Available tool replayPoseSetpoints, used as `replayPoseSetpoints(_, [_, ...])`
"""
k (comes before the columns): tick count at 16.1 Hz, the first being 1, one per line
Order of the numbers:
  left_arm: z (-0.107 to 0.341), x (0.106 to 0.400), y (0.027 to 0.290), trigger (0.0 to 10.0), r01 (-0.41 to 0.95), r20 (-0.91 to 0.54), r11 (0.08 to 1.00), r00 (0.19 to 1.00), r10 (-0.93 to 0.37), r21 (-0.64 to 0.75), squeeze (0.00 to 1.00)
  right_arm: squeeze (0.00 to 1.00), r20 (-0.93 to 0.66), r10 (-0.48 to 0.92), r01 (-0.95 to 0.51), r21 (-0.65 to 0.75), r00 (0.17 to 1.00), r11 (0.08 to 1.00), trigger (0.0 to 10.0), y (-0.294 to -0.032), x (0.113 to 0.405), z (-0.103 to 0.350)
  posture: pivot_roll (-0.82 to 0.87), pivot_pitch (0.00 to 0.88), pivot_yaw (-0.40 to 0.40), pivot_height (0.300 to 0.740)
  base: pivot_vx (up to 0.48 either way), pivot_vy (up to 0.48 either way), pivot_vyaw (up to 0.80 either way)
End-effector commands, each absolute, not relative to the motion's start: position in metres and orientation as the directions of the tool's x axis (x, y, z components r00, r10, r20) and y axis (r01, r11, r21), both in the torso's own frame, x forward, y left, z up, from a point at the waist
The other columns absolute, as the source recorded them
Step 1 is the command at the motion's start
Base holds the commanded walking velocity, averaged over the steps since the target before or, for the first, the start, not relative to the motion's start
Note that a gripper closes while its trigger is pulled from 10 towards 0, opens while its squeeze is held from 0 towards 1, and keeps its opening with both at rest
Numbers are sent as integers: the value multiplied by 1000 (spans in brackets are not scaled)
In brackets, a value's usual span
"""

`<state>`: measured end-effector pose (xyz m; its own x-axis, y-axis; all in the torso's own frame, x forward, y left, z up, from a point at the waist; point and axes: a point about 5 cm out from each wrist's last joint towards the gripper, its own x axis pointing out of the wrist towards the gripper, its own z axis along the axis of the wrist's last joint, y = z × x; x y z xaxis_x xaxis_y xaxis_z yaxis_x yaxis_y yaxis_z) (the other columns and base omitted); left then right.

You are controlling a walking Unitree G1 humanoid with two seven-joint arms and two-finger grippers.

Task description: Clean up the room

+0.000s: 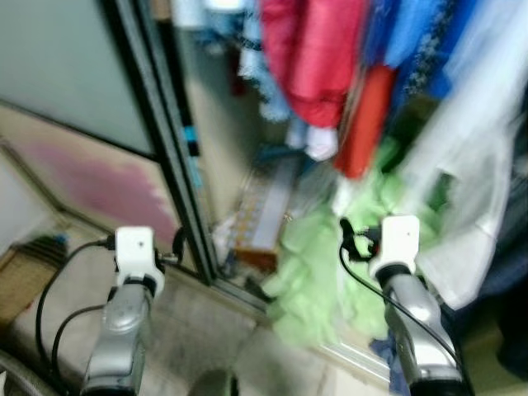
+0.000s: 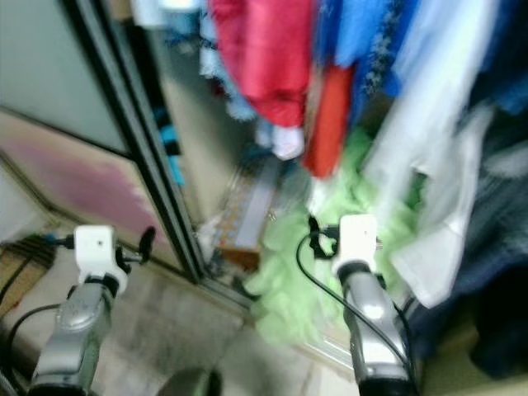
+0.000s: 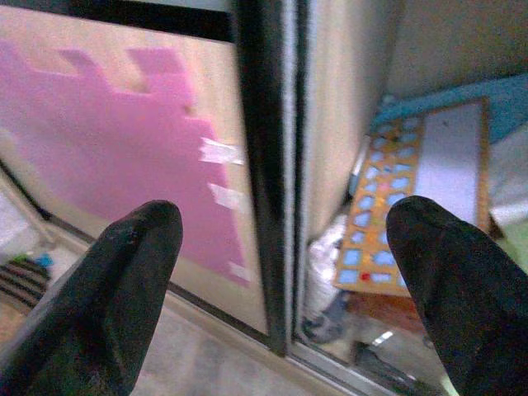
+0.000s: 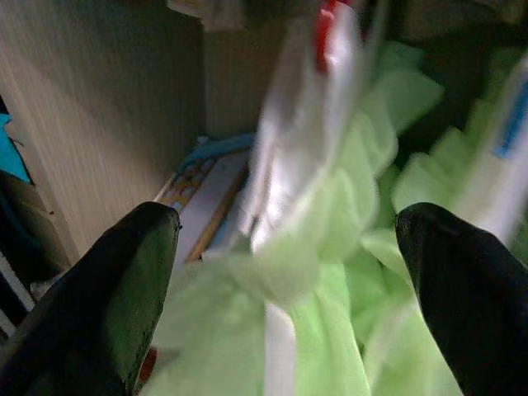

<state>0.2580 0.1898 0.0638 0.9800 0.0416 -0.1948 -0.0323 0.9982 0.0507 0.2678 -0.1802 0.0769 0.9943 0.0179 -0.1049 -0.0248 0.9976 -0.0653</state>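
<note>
the robot stood facing an open closet, both head views blurred. the black door frame (image 1: 169, 165) of the sliding door ran up through the picture and serves as the landmark here.

the left arm (image 1: 124, 330) reached forward and up, its white wrist block level with the lower part of the door frame and just to the left of it. the left gripper (image 3: 285, 272) pointed at the frame; its two black fingers (image 3: 124, 272) stood wide apart with nothing between them, the frame showing in the gap. left of the frame lay a door panel with a pink patch (image 3: 124, 157).

the right arm (image 1: 417, 322) was raised the same way, well to the right of the door frame, inside the closet opening. the right gripper (image 4: 289, 280) faced a heap of light green cloth (image 1: 318, 272); its fingers (image 4: 124, 280) were spread wide and held nothing, and whether they touched the cloth could not be told.

the green cloth lay on the closet floor right of the door frame, spilling toward the threshold. between it and the frame a flat board with small blue squares (image 3: 412, 198) lay flat low down in the closet. above, right of the frame, hung a red garment (image 1: 309, 58), blue clothes (image 1: 412, 41) and a white garment (image 1: 470, 190) that drooped beside the green cloth.
</note>
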Motion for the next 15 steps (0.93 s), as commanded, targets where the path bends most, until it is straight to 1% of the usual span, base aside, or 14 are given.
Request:
replayPoseSetpoints(1, [66, 261, 202, 10000, -65, -194, 995, 978, 78, 70, 0, 0, -87, 34, -39, -55, 996, 998, 10000, -174, 274, 80, 25, 0, -11, 740, 0, 0, 800])
replayPoseSetpoints(3, [63, 264, 207, 10000, -82, -210, 994, 973, 97, 78, 0, 0, -94, 25, -30, -48, 995, 998, 10000, -175, 277, 78, 37, 0, -17, 740, 0, 0, 800])
replayPoseSetpoints(4, [74, 270, 205, 10000, -61, -178, 994, 981, 77, 95, 0, 0, -70, 35, -39, -51, 997, 998, 10000, -175, 276, 85, 37, 0, -28, 740, 0, 0, 800])
replayPoseSetpoints(6, [77, 274, 204, 10000, -55, -172, 995, 983, 69, 85, 0, 0, -74, 45, -50, -59, 996, 997, 10000, -175, 273, 83, 28, 0, -32, 740, 0, 0, 800])
replayPoseSetpoints(8, [70, 270, 208, 10000, -87, -190, 993, 977, 101, 79, 0, 0, -103, 25, -32, -66, 994, 997, 10000, -178, 270, 74, 13, 0, -23, 740, 0, 0, 800])
replayPoseSetpoints(9, [64, 262, 210, 10000, -100, -213, 992, 970, 114, 75, 0, 0, -96, 27, -34, -72, 995, 997, 10000, -179, 266, 76, -4, 0, -8, 740, 0, 0, 800])
replayPoseSetpoints(11, [58, 255, 200, 10000, -51, -242, 996, 968, 67, 72, 0, 0, -97, -2, -5, -68, 995, 998, 10000, -185, 265, 75, -18, 0, 21, 740, 0, 0, 800])
replayPoseSetpoints(13, [61, 262, 195, 10000, -31, -229, 998, 973, 44, 59, 0, 0, -88, -34, 28, -67, 996, 997, 10000, -190, 268, 77, -37, 0, 16, 740, 0, 0, 800])
replayPoseSetpoints(15, [62, 268, 193, 10000, -34, -223, 998, 974, 43, 47, 0, 0, -85, -29, 23, -74, 996, 997, 10000, -191, 267, 78, -98, 0, 30, 740, 0, 0, 800])
